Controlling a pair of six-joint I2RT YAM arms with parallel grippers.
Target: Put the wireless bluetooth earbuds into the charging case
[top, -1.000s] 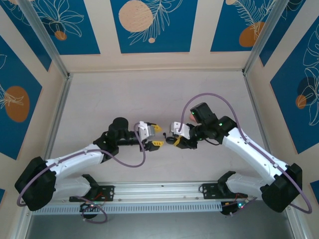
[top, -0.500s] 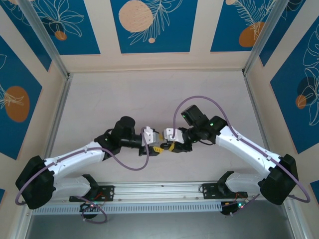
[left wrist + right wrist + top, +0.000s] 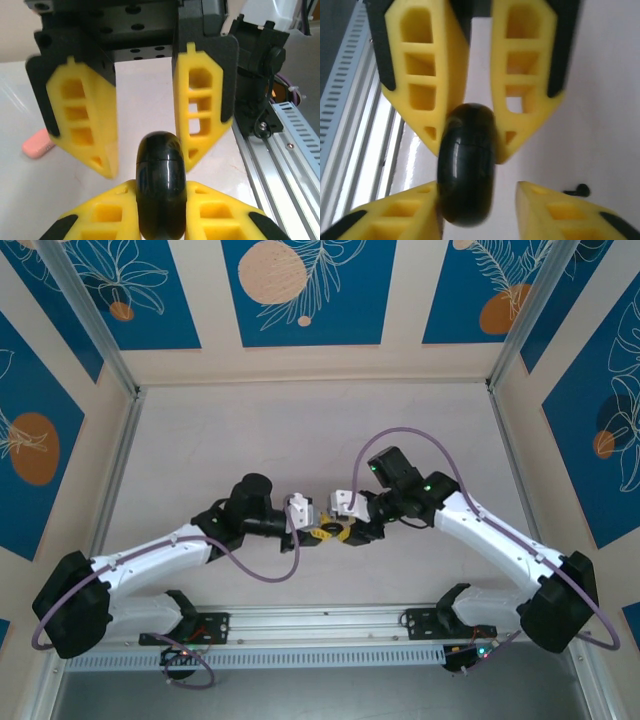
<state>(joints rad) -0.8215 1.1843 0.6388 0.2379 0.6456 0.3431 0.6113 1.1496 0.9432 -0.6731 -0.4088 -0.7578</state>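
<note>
Two grippers meet: left gripper (image 3: 161,192) clenches a black disc (image 3: 160,165), right gripper (image 3: 477,190) unclenched; pink case (image 3: 37,145), likely light, stiff and slick, lies on the table (image 3: 145,100) far of them, best pinched across its long sides.

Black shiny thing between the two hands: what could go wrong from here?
The left hand alone pinches the glossy black thing while the right hand stands open, so it could squirt out and fall. Swinging low, either arm might also knock the small black piece lying on the table.
</note>
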